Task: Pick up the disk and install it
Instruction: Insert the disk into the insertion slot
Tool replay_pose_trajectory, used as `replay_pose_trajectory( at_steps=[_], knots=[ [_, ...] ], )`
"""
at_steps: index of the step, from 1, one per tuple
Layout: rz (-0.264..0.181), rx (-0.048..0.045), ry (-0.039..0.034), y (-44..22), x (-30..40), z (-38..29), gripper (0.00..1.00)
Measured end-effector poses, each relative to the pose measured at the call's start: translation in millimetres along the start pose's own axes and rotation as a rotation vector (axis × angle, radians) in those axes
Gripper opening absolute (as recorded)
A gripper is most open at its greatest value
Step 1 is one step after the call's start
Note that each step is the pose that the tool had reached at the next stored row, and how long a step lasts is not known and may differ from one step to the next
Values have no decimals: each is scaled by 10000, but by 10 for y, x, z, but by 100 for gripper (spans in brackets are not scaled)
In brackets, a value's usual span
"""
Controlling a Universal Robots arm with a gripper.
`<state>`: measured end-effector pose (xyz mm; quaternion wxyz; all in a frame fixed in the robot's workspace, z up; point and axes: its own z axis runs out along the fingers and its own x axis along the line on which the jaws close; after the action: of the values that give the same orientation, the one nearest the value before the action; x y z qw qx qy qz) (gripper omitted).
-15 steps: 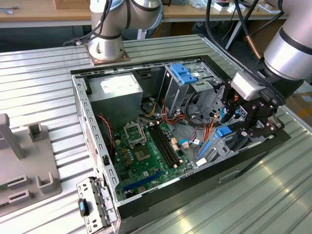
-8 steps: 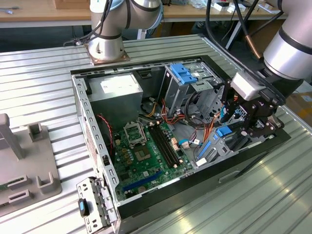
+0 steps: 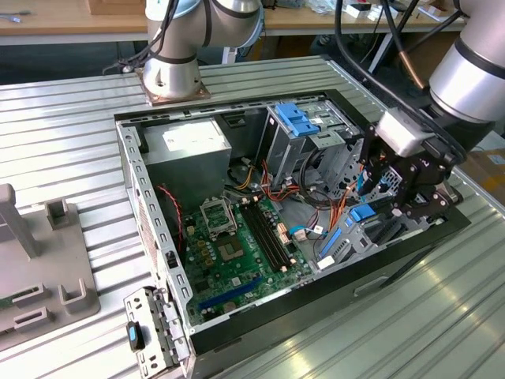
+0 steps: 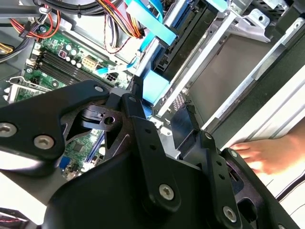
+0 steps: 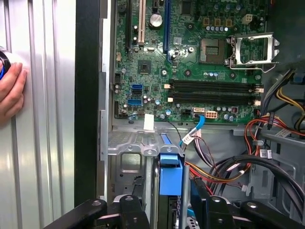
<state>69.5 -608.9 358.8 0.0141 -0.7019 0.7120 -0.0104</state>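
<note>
The disk (image 5: 170, 176) stands edge-on in the metal drive bay (image 3: 371, 237) at the front corner of the open computer case, on the exterior view's right. Its bright blue carrier end (image 4: 155, 88) faces me, and most of its metal body is hidden inside the bay. In the exterior view that blue end (image 3: 360, 212) sits just below my gripper (image 3: 394, 201). My gripper (image 5: 169, 210) is open. One black finger (image 4: 138, 124) is on each side of the blue end, and bare gaps show between the pads and the carrier.
The green motherboard (image 3: 245, 237) fills the case floor. Red, orange and black cables (image 5: 228, 167) run beside the bay. An upper drive cage with a blue carrier (image 3: 304, 118) and a grey box (image 3: 189, 146) stand behind. A person's hand (image 5: 12, 90) rests outside the case wall.
</note>
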Motion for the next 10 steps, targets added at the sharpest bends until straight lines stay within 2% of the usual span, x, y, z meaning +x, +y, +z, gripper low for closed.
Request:
replay_pose_trajectory(
  at_steps=[2,7,10],
  knots=[
    [0,0,-3,-12,-9,1,51],
    [0,-1,-9,-139,-39,6,51],
    [1,-13,-6,-155,-45,-4,51]
  ],
)
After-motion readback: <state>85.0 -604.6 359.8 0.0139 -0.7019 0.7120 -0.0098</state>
